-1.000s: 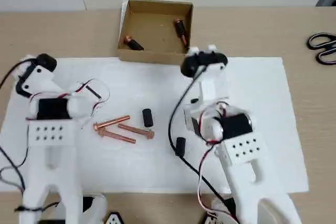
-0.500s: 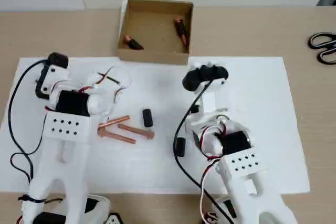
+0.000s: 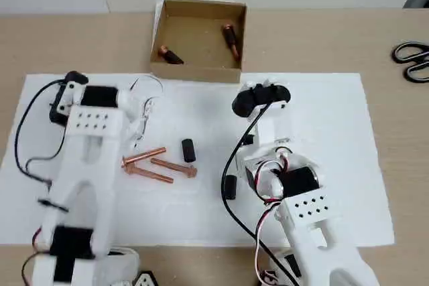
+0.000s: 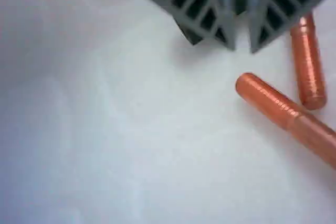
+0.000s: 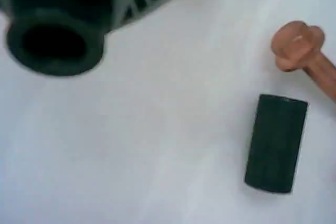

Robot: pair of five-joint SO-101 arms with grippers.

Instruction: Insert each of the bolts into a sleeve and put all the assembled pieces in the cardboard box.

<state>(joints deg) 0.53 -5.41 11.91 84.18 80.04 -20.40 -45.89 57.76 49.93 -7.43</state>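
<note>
Nearer the arms than the cardboard box [image 3: 201,72], the left gripper [image 4: 240,45] hung empty, jaws almost together, tips just beside two copper bolts [image 4: 273,100]. It would likely need to open and straddle one shank (leaving the tip free), as the three crowded bolts could nudge each other. A loose sleeve [image 3: 188,150] lay below the box's middle; the right gripper [image 5: 79,9] clamped another sleeve [image 5: 55,65]; scissors [image 3: 412,60] lay far right

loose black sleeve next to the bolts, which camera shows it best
Right wrist view: the loose black sleeve lies close and whole on the white sheet. The high view has it small, beside the bolts.
</note>
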